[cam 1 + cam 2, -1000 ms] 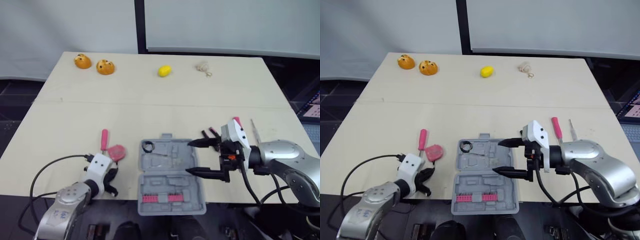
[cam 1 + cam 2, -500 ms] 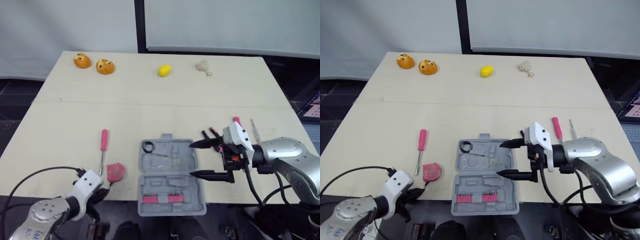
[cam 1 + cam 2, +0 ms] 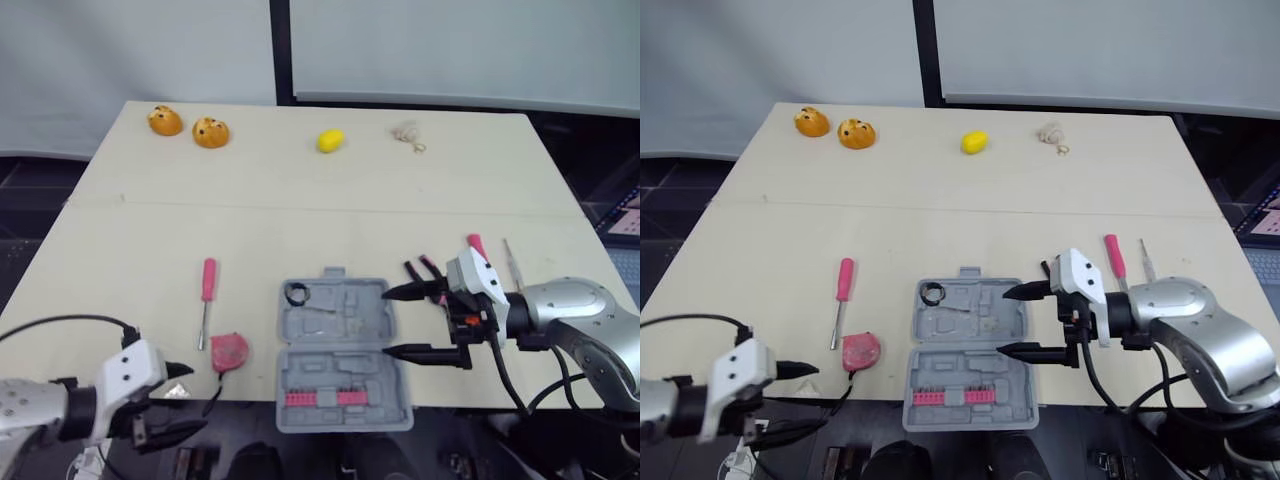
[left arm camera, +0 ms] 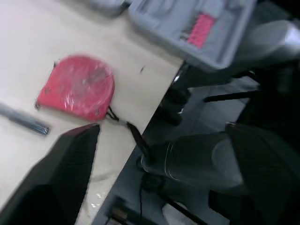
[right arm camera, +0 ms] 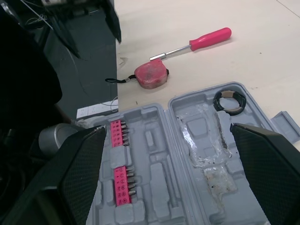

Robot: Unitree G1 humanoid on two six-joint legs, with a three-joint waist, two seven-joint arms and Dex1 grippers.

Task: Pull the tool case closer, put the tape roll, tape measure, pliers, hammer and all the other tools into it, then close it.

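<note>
Case open flat at the front edge of the desk (image 3: pixel 300 200), both tools empty.
Tool case (image 3: pixel 340 350): long axis near-to-far, handle end away, bit-row half nearest. Right tool (image 3: pixel 386 322) is spread wide at the case's right edge, fingers pointing left over it, gripping nothing. Left tool (image 3: pixel 185 398) is off the front-left desk edge, wide open, pointing right. Screwdriver (image 3: pixel 207 290) left of case, handle away. Tape measure (image 3: pixel 230 350) just below it. Tape roll (image 3: pixel 296 294) sits in the case's far-left pocket.

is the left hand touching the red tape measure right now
Apart. The right eye view shows a strip of bare table between the open left hand and the tape measure.
</note>
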